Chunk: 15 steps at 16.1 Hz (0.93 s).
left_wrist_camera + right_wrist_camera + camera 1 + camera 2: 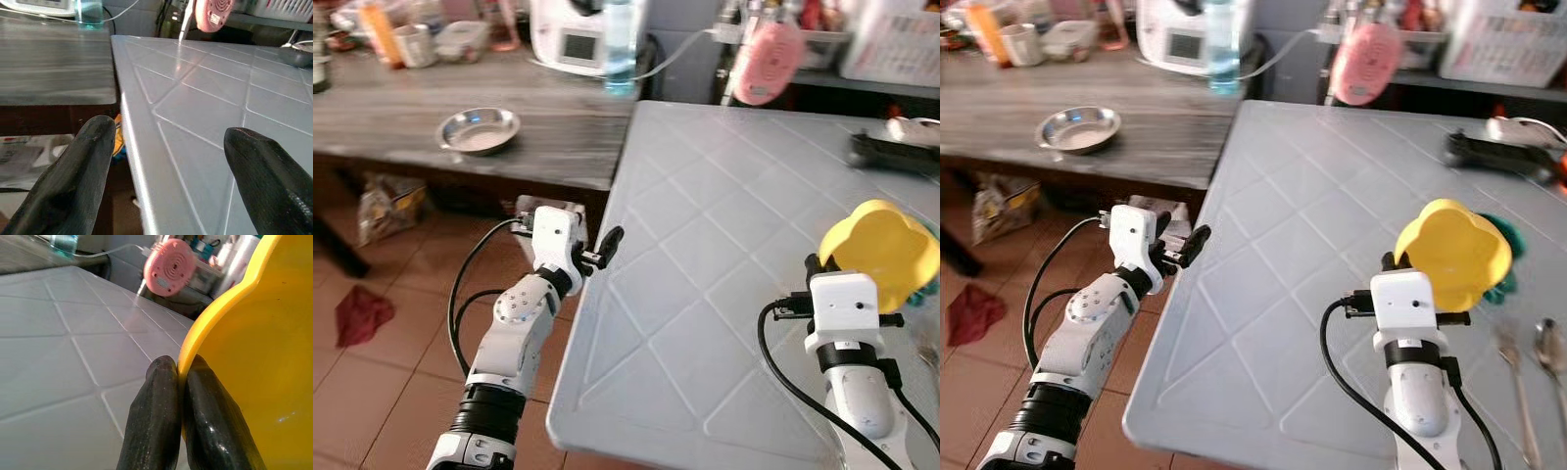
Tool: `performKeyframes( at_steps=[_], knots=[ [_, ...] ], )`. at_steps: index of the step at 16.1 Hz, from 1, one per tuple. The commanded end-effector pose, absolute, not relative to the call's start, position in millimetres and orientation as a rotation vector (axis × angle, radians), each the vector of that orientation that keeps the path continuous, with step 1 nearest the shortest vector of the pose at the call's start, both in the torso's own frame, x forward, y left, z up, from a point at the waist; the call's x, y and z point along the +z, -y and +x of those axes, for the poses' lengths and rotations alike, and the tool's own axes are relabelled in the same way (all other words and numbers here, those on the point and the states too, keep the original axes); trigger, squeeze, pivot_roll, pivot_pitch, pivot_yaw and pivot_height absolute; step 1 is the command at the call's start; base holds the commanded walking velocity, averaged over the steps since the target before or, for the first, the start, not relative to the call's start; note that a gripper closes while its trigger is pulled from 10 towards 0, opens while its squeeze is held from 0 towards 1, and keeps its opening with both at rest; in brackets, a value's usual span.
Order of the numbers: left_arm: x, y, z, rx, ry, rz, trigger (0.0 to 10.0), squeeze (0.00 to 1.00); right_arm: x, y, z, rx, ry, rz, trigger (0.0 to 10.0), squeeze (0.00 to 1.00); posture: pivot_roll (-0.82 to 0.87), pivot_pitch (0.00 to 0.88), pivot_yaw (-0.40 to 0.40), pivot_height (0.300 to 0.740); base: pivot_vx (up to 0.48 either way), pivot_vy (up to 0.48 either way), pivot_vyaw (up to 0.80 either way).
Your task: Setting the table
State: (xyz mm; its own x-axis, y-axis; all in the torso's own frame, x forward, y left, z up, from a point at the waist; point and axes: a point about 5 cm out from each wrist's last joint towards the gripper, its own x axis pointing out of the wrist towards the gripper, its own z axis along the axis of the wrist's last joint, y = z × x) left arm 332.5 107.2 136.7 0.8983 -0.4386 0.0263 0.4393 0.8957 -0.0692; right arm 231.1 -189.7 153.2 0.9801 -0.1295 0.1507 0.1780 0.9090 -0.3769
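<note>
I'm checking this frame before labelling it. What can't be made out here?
- Green thing, right eye view: mostly hidden behind the yellow bowl held by the right gripper.
- Spoon and fork, right eye view: cut off by the picture's edge.
- Counter clutter, left eye view: blurred.
- Left gripper, jaws open, holds nothing.

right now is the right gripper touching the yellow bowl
Touching. In the right wrist view the right gripper has both fingers pinched on the yellow bowl rim.
</note>
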Motion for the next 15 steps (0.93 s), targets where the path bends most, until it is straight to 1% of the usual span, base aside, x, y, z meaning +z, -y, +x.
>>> performKeyframes(
  at_steps=[1,15],
  knots=[
    [134.8,-106.8,331.1,-0.467,0.0,-0.062,10.0,0.0,155.6,190.5,230.8,-0.157,0.126,-0.395,10.0,0.0,0.0,0.084,0.002,0.74,0.0,0.0,0.0],
    [128.6,-106.9,330.9,-0.464,-0.045,-0.049,10.0,0.0,153.9,191.4,230.2,-0.161,0.116,-0.386,10.0,0.0,0.0,0.091,0.008,0.74,0.0,0.0,0.0]
  ],
)
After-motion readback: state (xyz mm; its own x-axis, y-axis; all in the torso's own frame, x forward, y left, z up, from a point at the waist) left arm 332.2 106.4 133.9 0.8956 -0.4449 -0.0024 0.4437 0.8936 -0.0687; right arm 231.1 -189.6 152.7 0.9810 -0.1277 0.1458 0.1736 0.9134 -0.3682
